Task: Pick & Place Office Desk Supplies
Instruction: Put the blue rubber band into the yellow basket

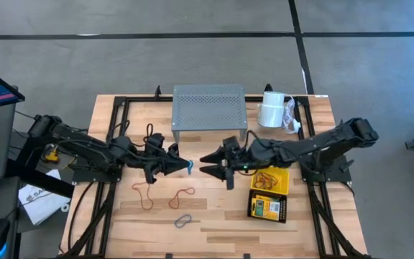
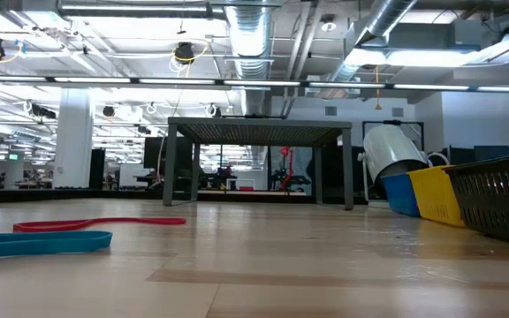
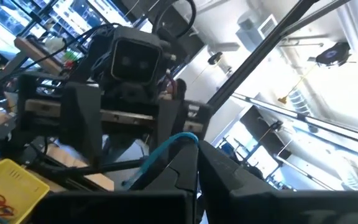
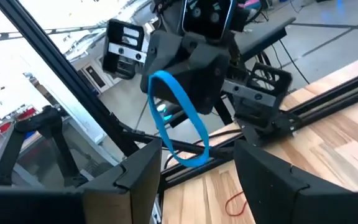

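In front of the grey perforated metal shelf, near the middle of the wooden table, the two grippers meet tip to tip above the surface. The left gripper has its jaws pressed together on a blue loop, which hangs from its tip; the right gripper faces it with jaws spread wide, still short of the loop and gripping nothing. Nearest the front edge, well forward of the shelf, a grey loop lies flat. A little closer to the shelf lie a red loop and an orange-brown loop, both forward of the left gripper. To the front right of the shelf, a black basket holds a yellow-green crayon box, and touching it on the shelf side a yellow basket holds a tangle of coloured loops. A dark loop of the left arm's cable shows just left of the shelf. Just right of the shelf, at the far edge, a white paper roll lies tipped on its side. In the low view, a blue basket shows beside the yellow one, under the roll.
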`<control>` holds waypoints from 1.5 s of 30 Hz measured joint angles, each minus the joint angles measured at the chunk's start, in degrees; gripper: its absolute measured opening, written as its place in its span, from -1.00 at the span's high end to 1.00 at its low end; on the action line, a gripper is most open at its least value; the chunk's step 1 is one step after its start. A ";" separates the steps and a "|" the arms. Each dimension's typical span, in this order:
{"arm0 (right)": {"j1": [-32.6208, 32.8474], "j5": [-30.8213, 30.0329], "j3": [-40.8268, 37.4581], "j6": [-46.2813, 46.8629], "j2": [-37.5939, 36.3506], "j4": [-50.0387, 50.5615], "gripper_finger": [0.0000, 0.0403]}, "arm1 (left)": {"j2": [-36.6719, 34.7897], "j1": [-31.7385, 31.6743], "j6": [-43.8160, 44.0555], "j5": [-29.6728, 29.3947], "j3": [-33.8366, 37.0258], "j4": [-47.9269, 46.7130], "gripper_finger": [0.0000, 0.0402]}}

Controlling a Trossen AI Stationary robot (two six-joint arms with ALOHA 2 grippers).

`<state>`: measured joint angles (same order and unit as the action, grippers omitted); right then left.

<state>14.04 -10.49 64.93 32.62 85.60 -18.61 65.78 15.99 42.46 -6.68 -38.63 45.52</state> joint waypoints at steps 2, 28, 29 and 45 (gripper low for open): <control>-0.09 0.13 1.66 -0.29 1.49 0.17 0.02 | 0.00 -0.10 -0.02 0.00 -0.13 -0.31 1.00; -1.46 0.08 7.12 0.37 5.62 -0.35 0.17 | 0.00 -0.31 0.04 2.06 -0.31 1.22 1.00; -1.48 0.04 7.12 0.37 5.62 -0.35 0.20 | 0.00 -0.31 0.04 2.08 -0.31 1.22 1.00; -1.73 -0.05 7.12 1.32 5.62 -0.37 0.99 | 0.00 -0.31 -0.04 2.25 -0.31 1.56 1.00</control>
<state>12.32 -10.55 72.05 33.94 91.22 -18.98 65.78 15.68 42.41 -4.43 -38.94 47.08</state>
